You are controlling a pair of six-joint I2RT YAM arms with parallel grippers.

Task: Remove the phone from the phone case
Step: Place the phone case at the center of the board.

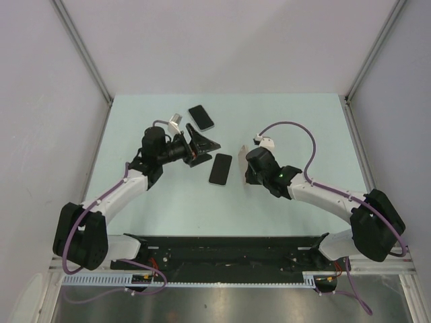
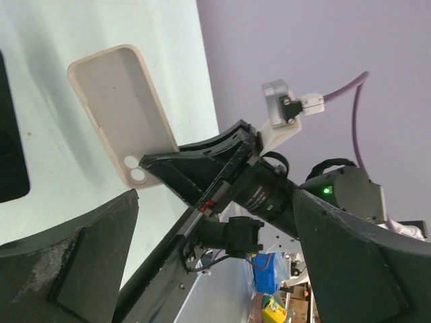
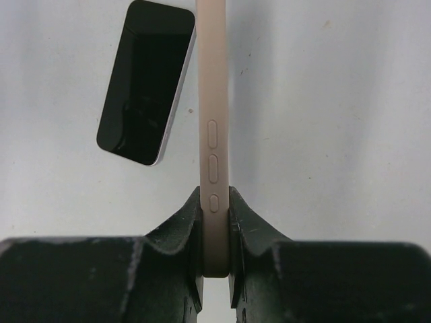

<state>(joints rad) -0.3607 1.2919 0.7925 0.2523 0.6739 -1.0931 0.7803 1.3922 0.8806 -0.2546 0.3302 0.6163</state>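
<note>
the right claw (image 3: pixel 215 198) grips the empty phone case (image 3: pixel 213 81) on edge, its long axis pointing straight away from the claw, and the phone (image 3: pixel 145 84) lies flat on the tabletop (image 3: pixel 337 101) just left of it, toward the wide-open, empty left claw (image 1: pixel 204 141).

The top camera looks down from above and behind on the whole table (image 1: pixel 283 121). The left wrist camera faces sideways, near the case (image 2: pixel 118 108); the right wrist camera sights along its edge, nearer still. The phone (image 3: pixel 145 81) beside it is probably the top view's middle one.
</note>
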